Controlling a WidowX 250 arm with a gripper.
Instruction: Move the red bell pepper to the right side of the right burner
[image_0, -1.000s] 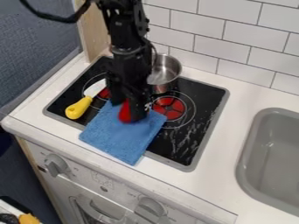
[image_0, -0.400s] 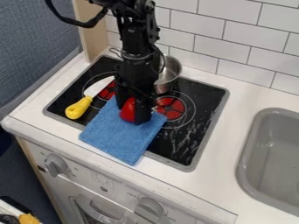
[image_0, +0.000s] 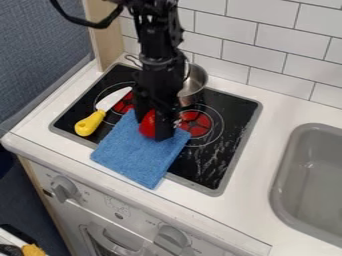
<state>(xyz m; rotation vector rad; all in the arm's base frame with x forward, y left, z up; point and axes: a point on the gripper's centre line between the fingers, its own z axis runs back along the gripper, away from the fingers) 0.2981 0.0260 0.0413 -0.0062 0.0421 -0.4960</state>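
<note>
The black gripper hangs over the upper part of the blue cloth, shut on the red bell pepper. One finger covers the pepper's right side, and the other stands at its upper left. Just to the right of the gripper lies the right burner, a red disc inside pale rings, its left edge partly behind the gripper. Whether the pepper touches the cloth I cannot tell.
A blue cloth lies across the stove's front edge. To its left rests a knife with a yellow handle. Behind the gripper stands a metal pot. A grey sink is at the right.
The gripper has shifted slightly to the right, and the pepper has moved a little right and up in the view along with it. Cloth, knife and pot are where they were.
</note>
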